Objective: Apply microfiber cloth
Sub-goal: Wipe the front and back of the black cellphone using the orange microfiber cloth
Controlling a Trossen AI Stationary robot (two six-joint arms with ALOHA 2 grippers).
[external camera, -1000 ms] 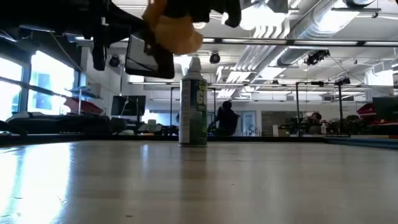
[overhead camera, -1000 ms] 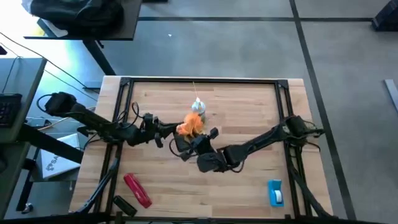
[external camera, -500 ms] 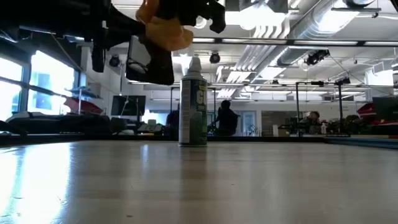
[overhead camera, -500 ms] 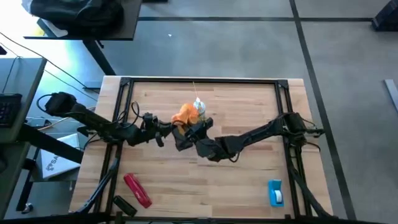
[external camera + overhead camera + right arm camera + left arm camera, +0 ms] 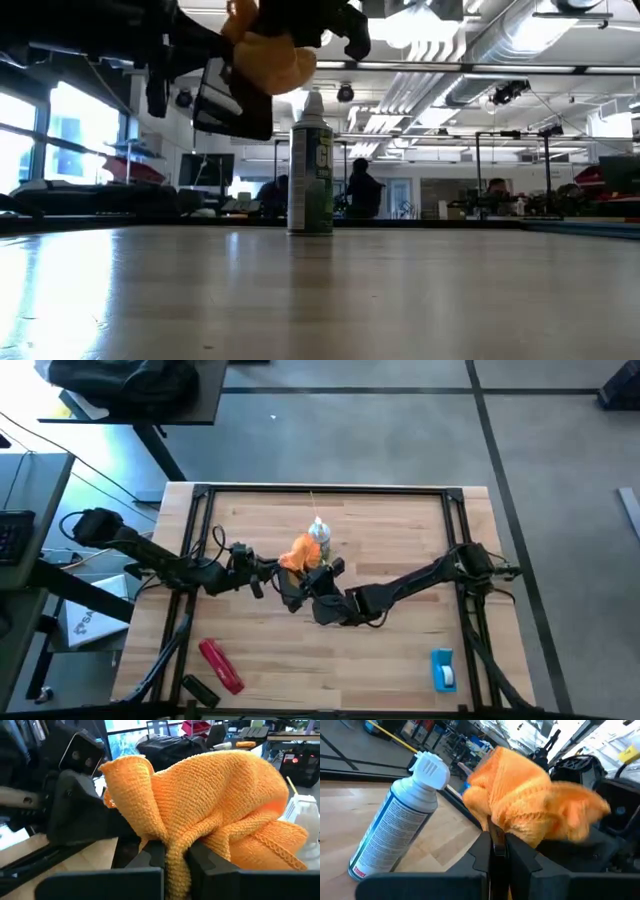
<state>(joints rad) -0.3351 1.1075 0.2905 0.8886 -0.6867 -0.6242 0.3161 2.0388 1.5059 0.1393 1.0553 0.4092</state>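
Note:
The orange microfiber cloth [image 5: 299,552] [image 5: 268,62] is bunched up above the table's middle, with my right gripper [image 5: 312,572] [image 5: 175,854] shut on it. My left gripper [image 5: 270,571] [image 5: 496,839] is shut on a black phone [image 5: 232,96] [image 5: 291,589], held up in the air just left of the cloth. The cloth [image 5: 530,810] lies against the phone's upper side. A white-capped spray can [image 5: 319,534] [image 5: 311,165] stands upright on the table right behind them. My left gripper pinches the phone's thin edge [image 5: 496,831] between its two fingers, coming level from the table's left. The phone is lifted clear of the table and tilted. My right gripper pinches a gathered fold of the cloth [image 5: 174,842], several layers, coming from the table's right and near side. The cloth [image 5: 210,795] bulges out beyond the fingers, clear of the table, against the phone.
A red oblong tool [image 5: 220,665] and a small black object [image 5: 198,688] lie near the front left corner. A blue object [image 5: 442,670] lies at the front right. A black frame rail [image 5: 320,490] runs around the tabletop.
My right gripper has carried the cloth toward the table's far left over the phone, then back a little toward the near edge. The cloth stays bunched and clear of the table. The phone has stayed in the left gripper's hold.

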